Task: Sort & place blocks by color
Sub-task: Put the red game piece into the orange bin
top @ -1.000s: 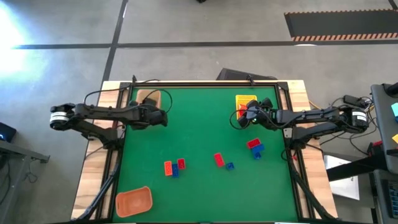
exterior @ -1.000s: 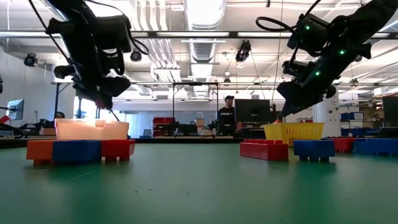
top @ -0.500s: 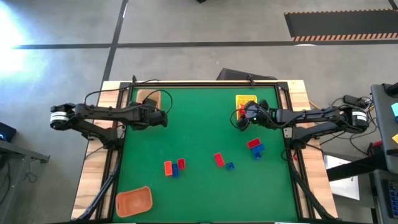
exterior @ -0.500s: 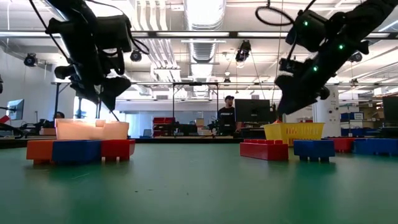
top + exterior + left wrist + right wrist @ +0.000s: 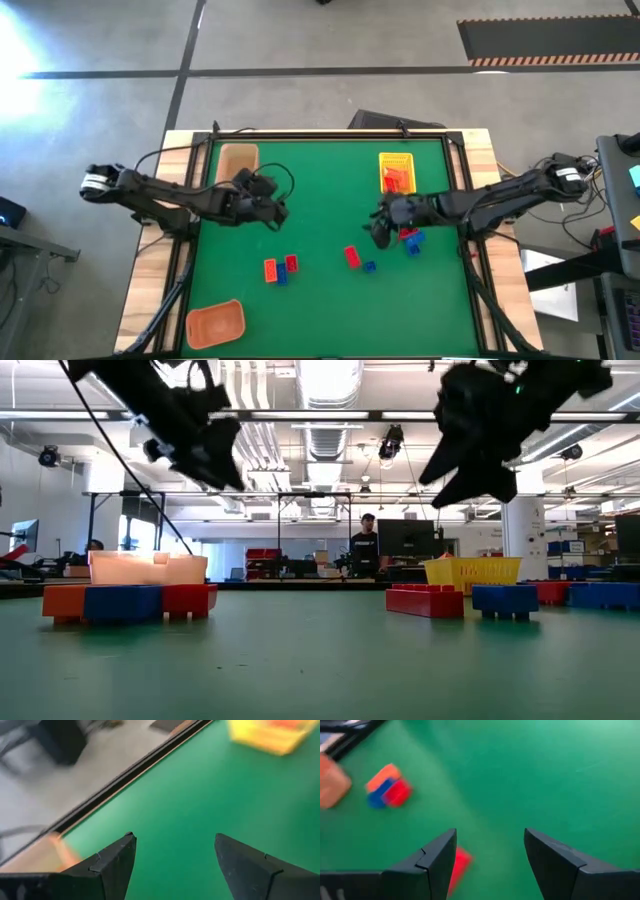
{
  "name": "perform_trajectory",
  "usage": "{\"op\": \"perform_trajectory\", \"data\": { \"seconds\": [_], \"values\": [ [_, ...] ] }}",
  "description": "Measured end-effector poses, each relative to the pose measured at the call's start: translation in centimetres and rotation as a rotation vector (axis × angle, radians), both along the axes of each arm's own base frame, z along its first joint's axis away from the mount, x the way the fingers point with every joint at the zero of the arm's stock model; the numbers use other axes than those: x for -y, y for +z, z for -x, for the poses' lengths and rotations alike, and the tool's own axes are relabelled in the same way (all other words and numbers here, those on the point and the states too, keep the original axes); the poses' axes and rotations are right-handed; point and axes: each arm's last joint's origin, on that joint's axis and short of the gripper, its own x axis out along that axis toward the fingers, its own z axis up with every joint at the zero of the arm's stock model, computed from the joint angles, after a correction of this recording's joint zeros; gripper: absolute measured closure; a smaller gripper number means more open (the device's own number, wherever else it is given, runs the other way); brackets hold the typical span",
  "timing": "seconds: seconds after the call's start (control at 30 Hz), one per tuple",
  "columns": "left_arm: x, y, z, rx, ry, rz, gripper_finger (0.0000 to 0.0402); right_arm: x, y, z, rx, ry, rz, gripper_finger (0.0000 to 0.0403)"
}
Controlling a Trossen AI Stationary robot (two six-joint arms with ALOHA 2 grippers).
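green table, end effectors apart

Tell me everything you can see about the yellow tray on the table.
The yellow tray is a small rectangular bin that looks like plastic, with ribbed or slotted walls in the low view. It sits flat and upright near the far edge of the green mat, on the right arm's side. Red blocks lie inside it, along with something orange. No gripper touches it; the right gripper hovers apart from it, nearer the middle of the mat.
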Motion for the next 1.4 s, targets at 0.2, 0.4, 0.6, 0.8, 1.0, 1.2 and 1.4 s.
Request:
{"op": "perform_trajectory", "data": {
  "seconds": [0.2,0.4,0.6,0.8,1.0,1.2,1.4],
  "values": [
    [2.1,1.7,-0.4,0.072,-0.136,-0.047,0.0148,-4.6,0.5,-2.1,-0.184,-0.02,0.035,0.0192],
    [3.3,2.6,0.4,0.112,-0.191,-0.041,0.0148,-7.8,0.0,-5.0,-0.366,-0.042,0.094,0.0193],
    [3.7,3.3,1.0,0.142,-0.213,-0.036,0.0148,-9.4,-1.7,-8.1,-0.508,-0.056,0.137,0.015],
    [3.8,3.2,1.2,0.142,-0.218,-0.035,0.0148,-10.2,-3.4,-10.0,-0.615,-0.075,0.167,0.0105],
    [3.8,3.1,1.2,0.139,-0.218,-0.035,0.0148,-10.7,-4.5,-11.1,-0.632,-0.071,0.148,0.0095],
    [3.8,3.1,1.2,0.143,-0.218,-0.035,0.0148,-10.9,-5.9,-11.4,-0.664,-0.074,0.148,0.0112],
    [3.8,3.3,1.1,0.172,-0.218,-0.031,0.0148,-10.8,-7.4,-11.8,-0.691,-0.069,0.155,0.0162]
  ]
}}
